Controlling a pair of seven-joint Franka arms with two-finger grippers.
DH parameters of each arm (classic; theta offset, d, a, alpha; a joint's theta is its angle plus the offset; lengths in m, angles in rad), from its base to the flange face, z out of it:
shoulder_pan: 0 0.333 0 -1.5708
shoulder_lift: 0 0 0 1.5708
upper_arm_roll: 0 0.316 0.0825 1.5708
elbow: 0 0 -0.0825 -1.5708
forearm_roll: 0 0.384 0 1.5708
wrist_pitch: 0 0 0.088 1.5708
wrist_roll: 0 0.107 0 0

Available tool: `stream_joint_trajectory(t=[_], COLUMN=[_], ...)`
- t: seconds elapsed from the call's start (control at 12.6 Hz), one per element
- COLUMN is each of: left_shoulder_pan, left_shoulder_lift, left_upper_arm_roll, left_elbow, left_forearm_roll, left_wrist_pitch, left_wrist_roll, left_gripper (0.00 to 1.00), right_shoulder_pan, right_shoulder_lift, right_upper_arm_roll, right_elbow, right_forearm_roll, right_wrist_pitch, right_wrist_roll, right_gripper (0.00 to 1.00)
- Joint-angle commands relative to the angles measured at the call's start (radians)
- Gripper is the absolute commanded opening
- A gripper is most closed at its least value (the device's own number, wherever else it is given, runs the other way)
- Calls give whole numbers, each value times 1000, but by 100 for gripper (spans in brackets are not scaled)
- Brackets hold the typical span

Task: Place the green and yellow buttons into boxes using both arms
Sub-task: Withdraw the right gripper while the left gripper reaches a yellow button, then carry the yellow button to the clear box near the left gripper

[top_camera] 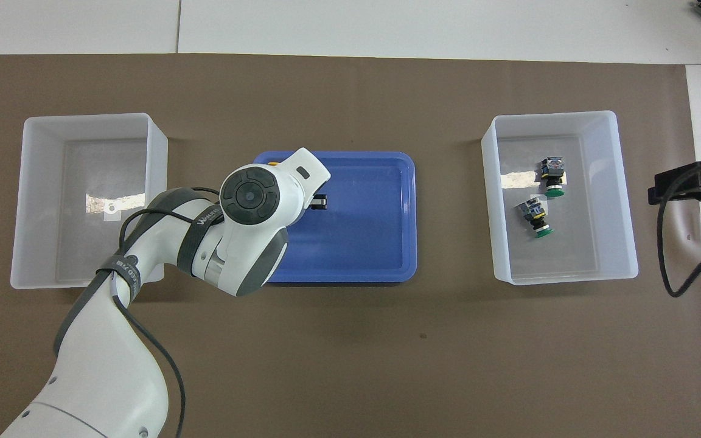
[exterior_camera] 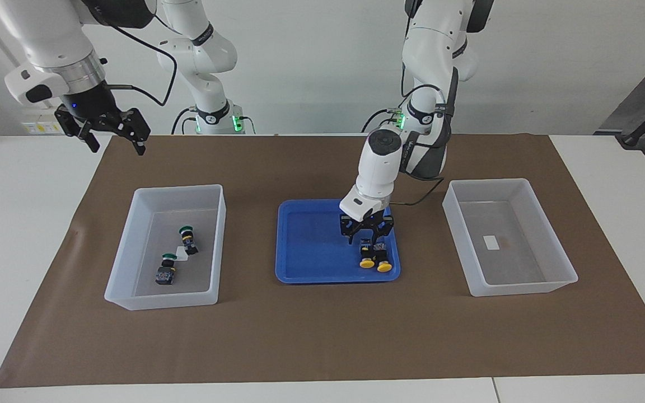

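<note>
Half done: both green buttons lay in the box at the right arm's end, the other box held none, and the left hand had clenched onto one of the yellow buttons in the blue tray, while the right hand waited, released.

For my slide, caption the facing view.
Left gripper down on a yellow button in the blue tray; green buttons already boxed.

A blue tray lies on the brown mat.
</note>
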Motion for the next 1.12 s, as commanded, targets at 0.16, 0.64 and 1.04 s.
stream_joint_trajectory(t=[0.16, 0.64, 1.04], left_shoulder_pan=[79, 413, 571], left_shoulder_lift=[-136, -207, -206], left_upper_arm_roll=[2, 1, -1], left_elbow=[9, 18, -81], left_forearm_roll=[27, 24, 9], left_wrist_pitch=[-100, -140, -10], left_wrist_roll=[-2, 333, 662], left_gripper=[0, 0, 0], right_shoulder_pan=[11, 23, 11], right_shoulder_lift=[-12, -18, -23], right_upper_arm_roll=[2, 3, 0], right_elbow=[1, -9, -9], right_forearm_roll=[-8, -31, -11], right_wrist_pitch=[-48, -36, -44], right_wrist_roll=[-29, -27, -27], right_gripper=[100, 100, 100])
